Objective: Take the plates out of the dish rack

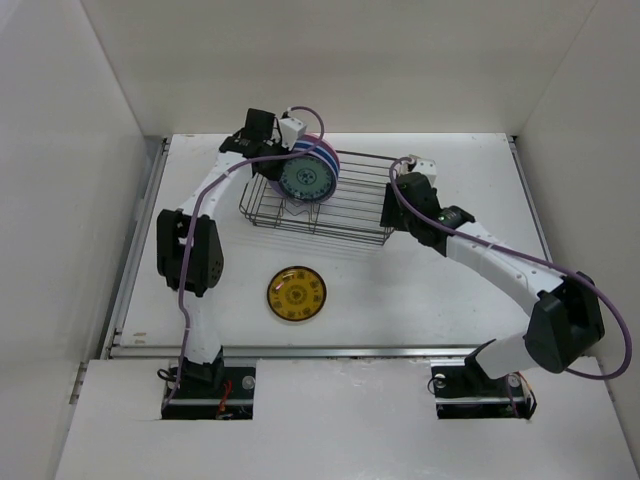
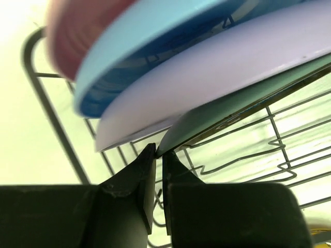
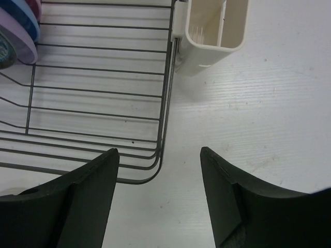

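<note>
Left end of the dish rack (image 1: 355, 237): my left gripper (image 2: 156, 151) is pinched on the rim of the teal plate (image 2: 207, 116), with only a thin slit between the fingers. The wrist view crops every plate, so there's no full outline. The pink plate (image 2: 77, 31) is a blur at the far side, then come the blue plate (image 2: 155, 41), the lavender plate (image 2: 217, 77) and the teal one. All stand on edge, leaning together in the rack's left end. From above, my wrist covers the stack's top edge. The teal face shows a dark rim and a spoked pattern too small to resolve.

The yellow plate (image 1: 296, 294) lies flat on the table (image 1: 420, 300) in front of the rack, apart from it. It's patterned; I can't make out any lettering.

Right end of the rack: the cream utensil cup (image 3: 212, 31) hangs outside the end wall, its top cut off by the frame. My right gripper (image 3: 159, 150) hovers over a corner there, jaws wide apart, nothing between them.
</note>
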`<state>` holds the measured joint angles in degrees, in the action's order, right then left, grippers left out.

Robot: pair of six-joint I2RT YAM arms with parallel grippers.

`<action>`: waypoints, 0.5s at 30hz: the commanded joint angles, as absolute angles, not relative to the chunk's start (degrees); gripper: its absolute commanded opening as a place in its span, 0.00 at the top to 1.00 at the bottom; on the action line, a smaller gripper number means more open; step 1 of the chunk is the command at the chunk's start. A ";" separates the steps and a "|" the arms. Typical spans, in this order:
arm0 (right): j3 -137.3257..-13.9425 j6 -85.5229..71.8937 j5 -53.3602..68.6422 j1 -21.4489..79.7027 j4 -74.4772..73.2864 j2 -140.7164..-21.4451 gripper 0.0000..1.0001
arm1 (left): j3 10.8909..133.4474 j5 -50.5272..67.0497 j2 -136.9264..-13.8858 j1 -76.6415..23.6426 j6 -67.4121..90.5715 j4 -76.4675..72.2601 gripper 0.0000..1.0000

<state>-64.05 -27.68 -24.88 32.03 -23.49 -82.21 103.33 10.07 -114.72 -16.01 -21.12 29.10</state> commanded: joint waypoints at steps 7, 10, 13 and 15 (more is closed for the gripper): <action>-67.94 -23.99 -25.40 34.01 -20.74 -81.39 0.30 | 105.38 6.06 -107.76 -15.64 -23.64 30.15 1.00; -67.94 -23.99 -24.87 34.01 -20.22 -81.39 0.30 | 104.77 4.83 -107.23 -15.64 -24.26 30.15 1.00; -67.94 -23.99 -24.87 34.01 -20.21 -81.39 0.30 | 104.77 4.31 -106.17 -15.64 -24.26 30.15 1.00; -67.94 -23.99 -24.35 34.01 -19.69 -81.39 0.30 | 104.77 4.83 -105.12 -15.12 -23.12 30.15 1.00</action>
<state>-65.54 -24.80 -24.80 33.50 -22.28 -82.21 103.74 5.17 -111.11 -15.90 -23.88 30.26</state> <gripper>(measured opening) 0.699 0.043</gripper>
